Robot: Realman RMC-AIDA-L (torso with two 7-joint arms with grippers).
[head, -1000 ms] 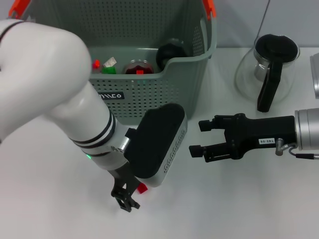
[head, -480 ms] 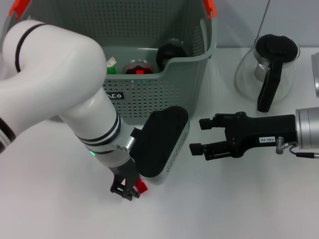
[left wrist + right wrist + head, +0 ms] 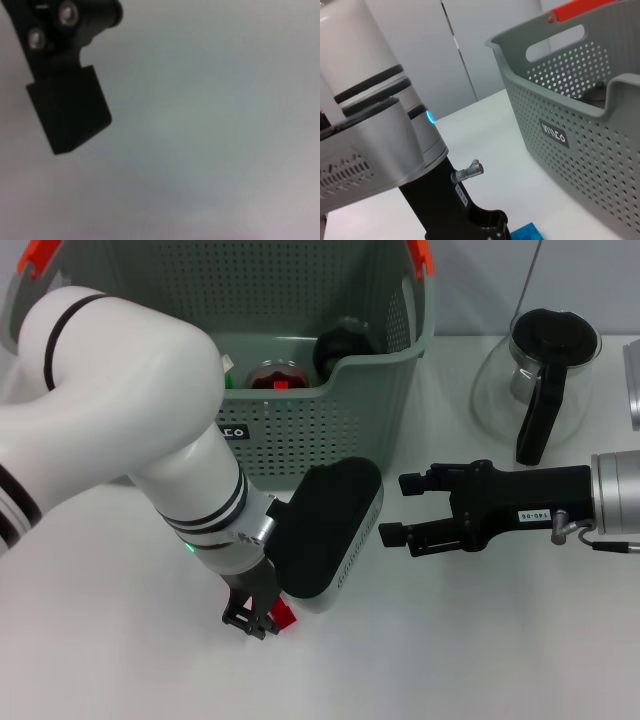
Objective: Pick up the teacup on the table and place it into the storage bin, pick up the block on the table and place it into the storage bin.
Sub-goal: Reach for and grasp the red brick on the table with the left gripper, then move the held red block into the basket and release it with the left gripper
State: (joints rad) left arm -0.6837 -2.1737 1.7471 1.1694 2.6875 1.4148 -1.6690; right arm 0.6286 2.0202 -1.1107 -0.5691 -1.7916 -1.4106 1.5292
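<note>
One small red block (image 3: 284,615) sits at the closing fingers of the left gripper (image 3: 256,619) on the white table (image 3: 480,640) — the right gripper (image 3: 400,510) (fingers spread, empty) hovers beside the one grey-green perforated plastic storage bin (image 3: 330,415).

The head camera looks steeply down over the table (image 3: 480,640) from above. The left wrist camera hangs very close to the bare table surface. The right wrist camera looks low across the table; it shares the storage bin (image 3: 580,125) with the head view.
</note>
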